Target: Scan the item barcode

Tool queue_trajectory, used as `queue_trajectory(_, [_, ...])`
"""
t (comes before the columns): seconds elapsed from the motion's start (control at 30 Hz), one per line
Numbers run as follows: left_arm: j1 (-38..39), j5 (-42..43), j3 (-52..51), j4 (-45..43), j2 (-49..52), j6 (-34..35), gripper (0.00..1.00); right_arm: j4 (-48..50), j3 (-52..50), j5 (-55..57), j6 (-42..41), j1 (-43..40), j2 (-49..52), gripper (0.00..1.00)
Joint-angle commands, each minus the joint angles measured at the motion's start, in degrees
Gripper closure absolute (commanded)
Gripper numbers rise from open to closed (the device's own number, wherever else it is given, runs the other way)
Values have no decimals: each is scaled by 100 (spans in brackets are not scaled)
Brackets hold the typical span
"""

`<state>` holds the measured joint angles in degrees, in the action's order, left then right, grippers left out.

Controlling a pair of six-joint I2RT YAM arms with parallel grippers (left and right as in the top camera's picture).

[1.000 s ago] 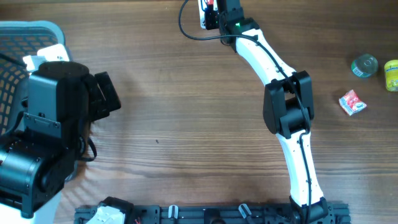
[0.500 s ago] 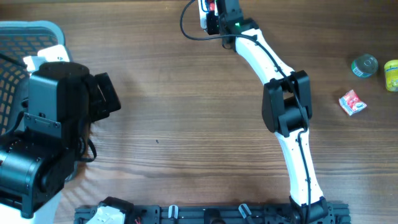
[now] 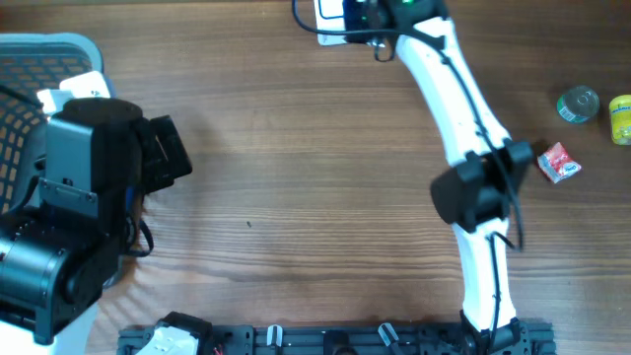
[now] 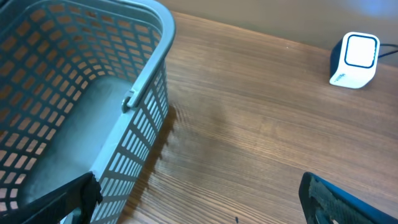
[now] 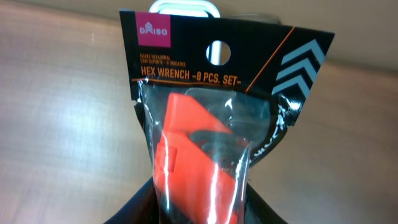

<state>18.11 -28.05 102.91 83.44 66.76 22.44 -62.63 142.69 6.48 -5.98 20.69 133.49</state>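
Observation:
The item is a black-carded bag labelled as a hex wrench set with an orange holder inside. My right gripper is shut on its lower end and holds it upright. Behind the card's top edge peeks the white barcode scanner. From overhead, the right gripper is at the table's far edge beside the scanner; the item is hidden there. The scanner also shows in the left wrist view. My left gripper is open and empty over bare wood, beside the basket.
A grey-blue mesh basket stands at the far left, partly under my left arm. At the right edge lie a green can, a yellow container and a small red packet.
The right arm's elbow has swung right and toward the front, and its wrist has shifted slightly right and upward. The left arm has not moved.

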Motion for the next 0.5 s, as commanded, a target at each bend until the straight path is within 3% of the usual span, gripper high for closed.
queue_trajectory(0.0, [238, -94, 15, -96, 256, 52, 0, -815, 205, 522, -223, -256, -767, 95])
queue_trajectory(0.2, [1005, -94, 15, -531, 782, 52, 0, -1976, 199, 1150, -614, -1207, -920, 95])
queue_trajectory(0.47, [2076, -96, 15, -1351, 1641, 48, 0, -1873, -461, 909, -688, -2909, -907, 95])
